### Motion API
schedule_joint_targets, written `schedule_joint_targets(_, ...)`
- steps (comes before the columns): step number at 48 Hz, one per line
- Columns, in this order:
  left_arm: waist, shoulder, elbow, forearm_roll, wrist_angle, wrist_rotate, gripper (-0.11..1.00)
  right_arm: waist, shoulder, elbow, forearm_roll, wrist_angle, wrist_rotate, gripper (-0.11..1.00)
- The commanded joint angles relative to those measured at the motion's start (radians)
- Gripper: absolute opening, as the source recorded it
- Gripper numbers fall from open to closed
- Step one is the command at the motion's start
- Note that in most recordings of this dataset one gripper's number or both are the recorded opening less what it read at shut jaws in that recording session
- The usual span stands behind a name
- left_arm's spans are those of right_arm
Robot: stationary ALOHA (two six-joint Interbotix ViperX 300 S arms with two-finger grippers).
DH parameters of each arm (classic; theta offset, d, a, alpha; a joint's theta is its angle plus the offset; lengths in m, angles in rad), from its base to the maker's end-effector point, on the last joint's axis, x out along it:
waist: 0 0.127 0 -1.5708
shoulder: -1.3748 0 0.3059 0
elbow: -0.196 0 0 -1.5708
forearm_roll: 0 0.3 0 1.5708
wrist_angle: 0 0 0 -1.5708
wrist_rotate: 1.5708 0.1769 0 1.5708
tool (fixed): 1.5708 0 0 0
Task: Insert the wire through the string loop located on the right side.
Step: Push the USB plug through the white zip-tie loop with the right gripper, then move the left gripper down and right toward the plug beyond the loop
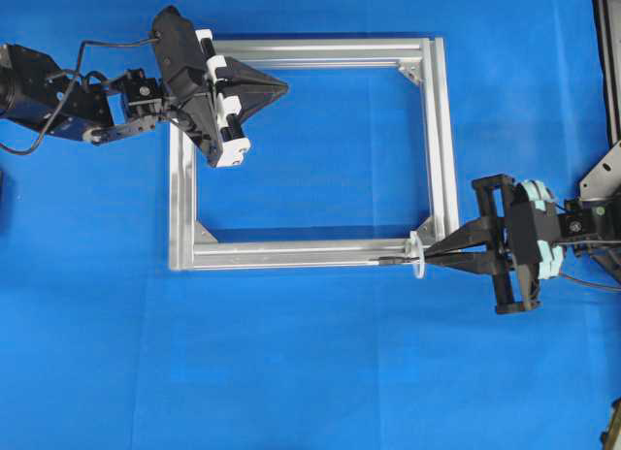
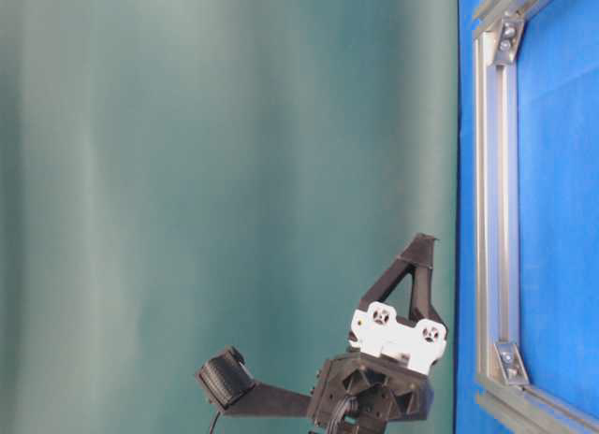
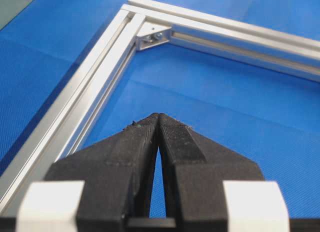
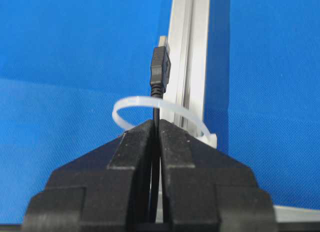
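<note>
My right gripper [image 1: 430, 257] [image 4: 156, 122] is shut on the wire [image 4: 156, 111], a thin black cable held just behind its plug. The white string loop [image 1: 417, 244] [image 4: 119, 112] stands at the silver frame's near right corner, right in front of the fingertips. The cable runs through the loop, and the plug [image 1: 390, 260] [image 4: 161, 67] sticks out on the far side, along the frame's bottom rail. The rest of the cable is hidden behind the jaws. My left gripper [image 1: 284, 84] [image 3: 158, 115] [image 2: 426, 239] hovers shut and empty over the frame's top left area.
The rectangular aluminium frame [image 1: 441, 149] [image 3: 90, 92] [image 2: 496, 219] [image 4: 192, 52] lies flat on the blue cloth, with corner brackets [image 3: 152, 37] inside its corners. A dark stand [image 1: 606, 169] rises at the right edge, behind the right arm.
</note>
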Motion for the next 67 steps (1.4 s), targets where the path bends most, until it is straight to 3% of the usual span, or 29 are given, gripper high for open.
schedule_joint_targets(1,-0.002,-0.034,-0.008,0.003,-0.008,0.0,0.0,-0.002,-0.005,-0.017,0.002,-0.014,0.0,-0.03)
schedule_joint_targets(17,-0.006,-0.035,-0.008,0.003,-0.006,-0.002,0.0,-0.003,-0.003,-0.015,0.002,-0.018,0.0,-0.03)
schedule_joint_targets(27,-0.058,-0.034,-0.005,0.003,-0.005,-0.005,0.0,-0.003,-0.003,-0.017,0.002,-0.017,0.0,-0.03)
schedule_joint_targets(39,-0.206,-0.034,0.012,0.003,-0.005,-0.018,0.0,-0.003,-0.005,-0.017,0.002,-0.018,0.0,-0.03)
schedule_joint_targets(54,-0.428,-0.034,0.021,0.003,-0.003,-0.083,0.0,-0.003,-0.003,-0.017,0.003,-0.014,0.0,-0.03)
schedule_joint_targets(67,-0.523,-0.034,0.021,0.003,0.003,-0.103,0.0,-0.003,-0.003,-0.017,0.003,-0.014,0.0,-0.03)
